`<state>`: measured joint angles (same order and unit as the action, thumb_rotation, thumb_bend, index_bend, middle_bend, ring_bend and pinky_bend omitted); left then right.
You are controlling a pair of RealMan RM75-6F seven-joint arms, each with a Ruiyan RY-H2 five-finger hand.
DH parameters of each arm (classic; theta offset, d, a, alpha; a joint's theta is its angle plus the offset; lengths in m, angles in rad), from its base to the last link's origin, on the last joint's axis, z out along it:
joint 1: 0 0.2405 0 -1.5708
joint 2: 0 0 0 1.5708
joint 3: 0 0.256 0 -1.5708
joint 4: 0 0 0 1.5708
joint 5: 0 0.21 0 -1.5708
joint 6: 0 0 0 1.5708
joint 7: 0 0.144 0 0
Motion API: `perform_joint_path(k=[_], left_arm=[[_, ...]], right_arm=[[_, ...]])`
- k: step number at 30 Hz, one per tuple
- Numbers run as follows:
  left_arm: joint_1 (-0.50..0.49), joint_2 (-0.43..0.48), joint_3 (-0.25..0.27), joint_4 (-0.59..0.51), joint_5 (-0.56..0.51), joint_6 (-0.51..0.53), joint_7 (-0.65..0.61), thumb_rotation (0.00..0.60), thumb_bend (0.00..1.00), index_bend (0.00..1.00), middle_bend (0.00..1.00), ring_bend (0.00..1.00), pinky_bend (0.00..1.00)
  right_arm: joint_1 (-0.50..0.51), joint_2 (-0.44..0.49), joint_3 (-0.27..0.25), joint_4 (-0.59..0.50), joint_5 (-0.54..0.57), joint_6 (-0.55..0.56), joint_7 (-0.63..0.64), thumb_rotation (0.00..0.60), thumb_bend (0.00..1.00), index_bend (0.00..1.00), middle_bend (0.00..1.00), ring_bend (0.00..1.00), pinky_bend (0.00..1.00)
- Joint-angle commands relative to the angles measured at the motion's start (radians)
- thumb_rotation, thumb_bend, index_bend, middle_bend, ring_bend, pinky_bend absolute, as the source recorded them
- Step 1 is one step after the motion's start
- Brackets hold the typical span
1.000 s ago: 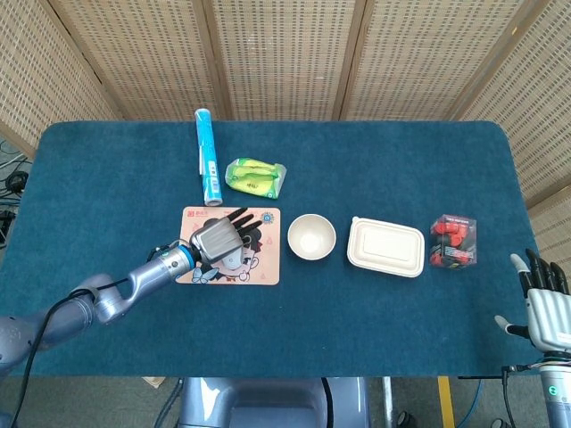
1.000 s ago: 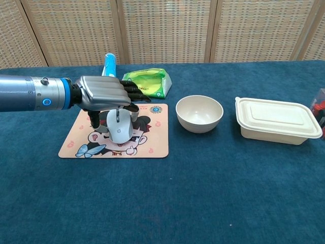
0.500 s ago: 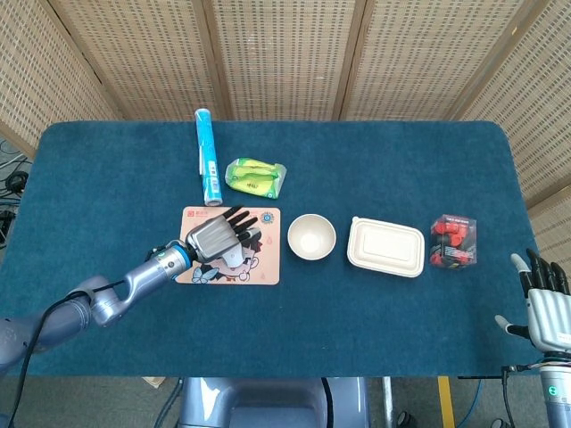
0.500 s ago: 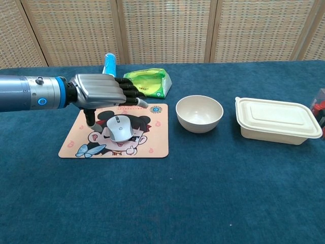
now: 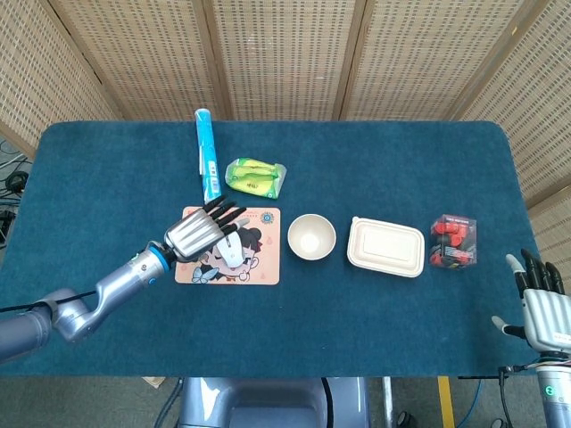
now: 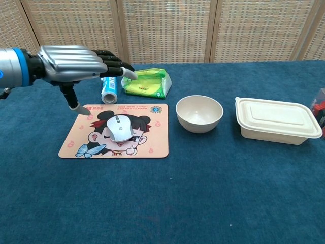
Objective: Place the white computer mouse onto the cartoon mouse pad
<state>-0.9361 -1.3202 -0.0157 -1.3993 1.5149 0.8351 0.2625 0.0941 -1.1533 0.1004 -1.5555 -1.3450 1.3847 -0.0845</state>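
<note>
white computer mouse (image 6: 119, 127), nose forward

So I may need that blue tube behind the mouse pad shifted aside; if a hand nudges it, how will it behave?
The blue tube lies on its side, and its round end faces the chest camera, so a sideways nudge would probably roll it. The carpet-like table cover may slow it. It looks slim, so likely light. The green packet lying to its right could stop it.

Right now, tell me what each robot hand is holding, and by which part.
Nothing. The left robot hand is open above the pad; the mouse lies free on it. The right robot hand is open too.
</note>
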Motion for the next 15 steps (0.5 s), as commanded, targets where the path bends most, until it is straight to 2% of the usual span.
perform_joint_path(k=[1,5,8,12,15], left_arm=[[0.096,0.182,-0.005,-0.284,-0.138,0.062,0.152,0.600,0.19,0.00,0.00,0.00,0.00],[0.143,0.250,0.021,-0.394,-0.203,0.093,0.244,0.600,0.19,0.00,0.00,0.00,0.00],[0.198,0.269,0.041,-0.457,-0.240,0.163,0.308,0.600,0.19,0.00,0.00,0.00,0.00],[0.302,0.259,0.068,-0.531,-0.285,0.283,0.311,0.600,0.19,0.00,0.00,0.00,0.00],[0.378,0.237,0.088,-0.543,-0.293,0.373,0.305,0.600,0.19,0.00,0.00,0.00,0.00]], right_arm=[[-0.001,0.003,-0.003,-0.007,-0.005,0.003,0.000,0.600,0.00,0.02,0.00,0.00,0.00],[-0.003,0.006,-0.006,-0.015,-0.018,0.011,0.003,0.600,0.00,0.02,0.00,0.00,0.00],[-0.003,0.008,-0.010,-0.020,-0.030,0.016,-0.001,0.600,0.00,0.02,0.00,0.00,0.00],[-0.004,0.006,-0.014,-0.030,-0.044,0.026,-0.019,0.600,0.00,0.02,0.00,0.00,0.00],[-0.006,0.007,-0.017,-0.037,-0.054,0.034,-0.023,0.600,0.00,0.02,0.00,0.00,0.00]])
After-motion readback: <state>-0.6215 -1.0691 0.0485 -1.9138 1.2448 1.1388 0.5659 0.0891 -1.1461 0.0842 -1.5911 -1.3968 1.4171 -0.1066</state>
